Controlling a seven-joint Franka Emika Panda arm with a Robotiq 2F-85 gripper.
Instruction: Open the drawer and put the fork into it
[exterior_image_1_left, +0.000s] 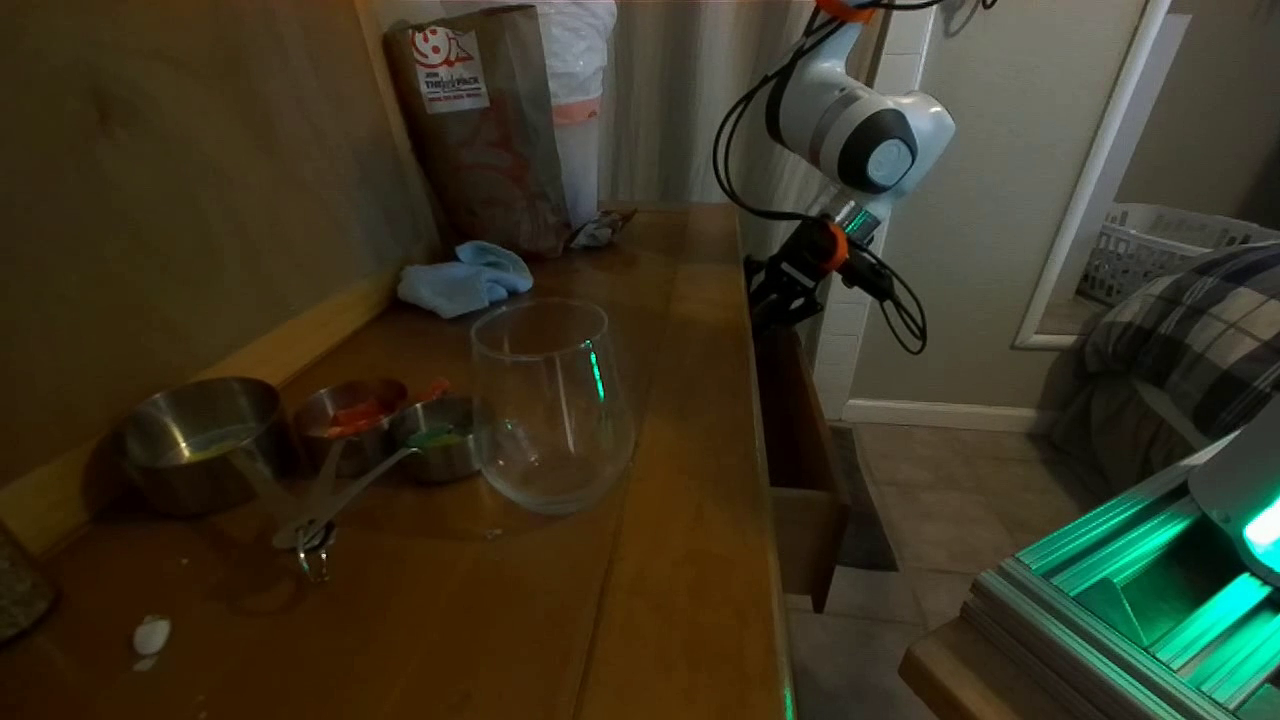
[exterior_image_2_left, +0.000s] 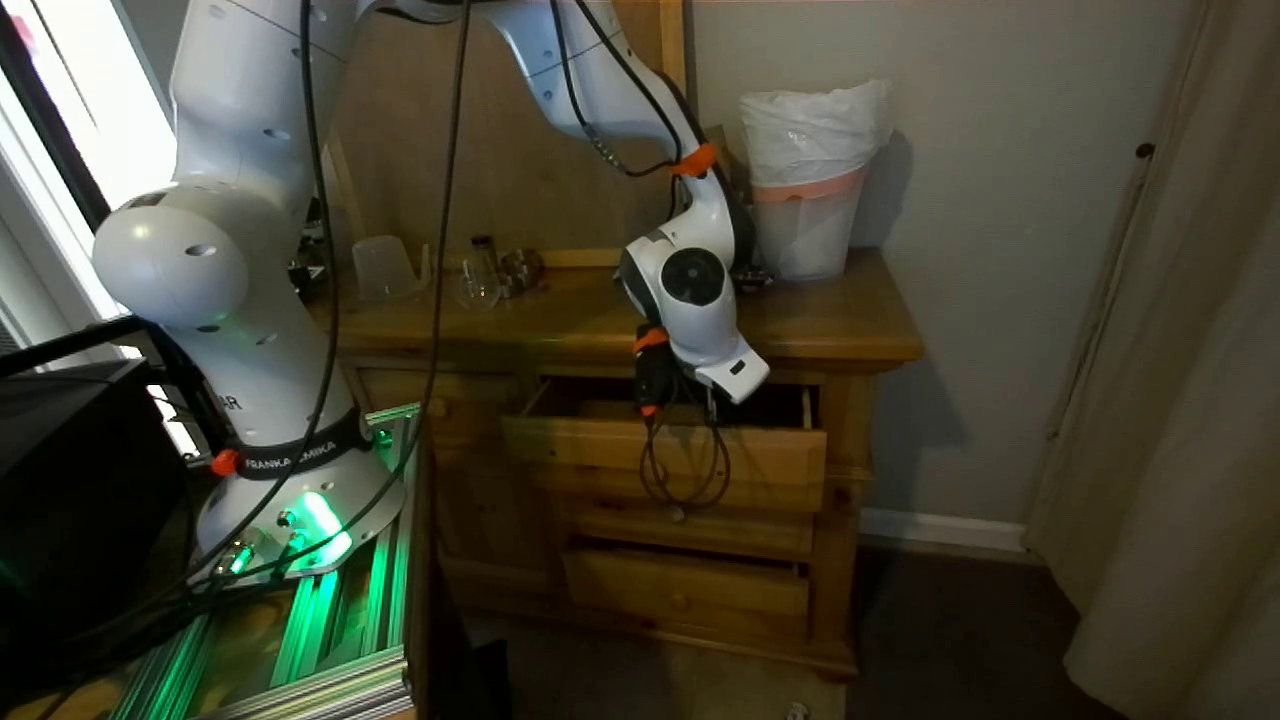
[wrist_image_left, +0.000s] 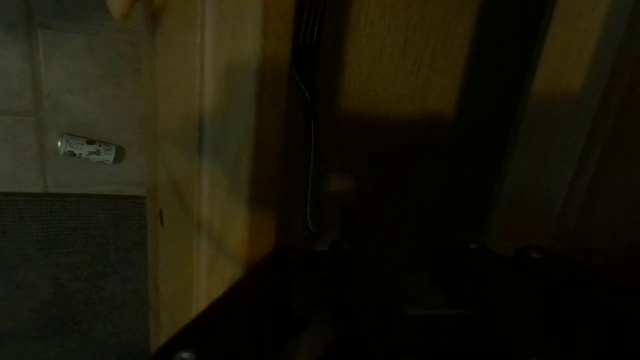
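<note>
The drawer is pulled out; its brown wooden front (exterior_image_2_left: 740, 465) and its end wall (exterior_image_1_left: 805, 540) show in the exterior views. In the wrist view the drawer front (wrist_image_left: 200, 150) runs down the left. The fork (wrist_image_left: 315, 125) lies inside the drawer along that front, tines at the top of the picture, handle end near my left finger. My gripper (wrist_image_left: 407, 245) is very dark there, but its two fingers look apart, with nothing visible between them. In an exterior view my gripper (exterior_image_1_left: 780, 305) points down into the far part of the drawer. Its fingertips are hidden.
A clear glass (exterior_image_1_left: 550, 420), metal measuring cups (exterior_image_1_left: 205, 440), a blue cloth (exterior_image_1_left: 465, 280) and a paper bag (exterior_image_1_left: 480, 140) stand on the cabinet top. A lower drawer (exterior_image_2_left: 690, 595) is slightly open. A can (wrist_image_left: 89, 149) lies on the floor.
</note>
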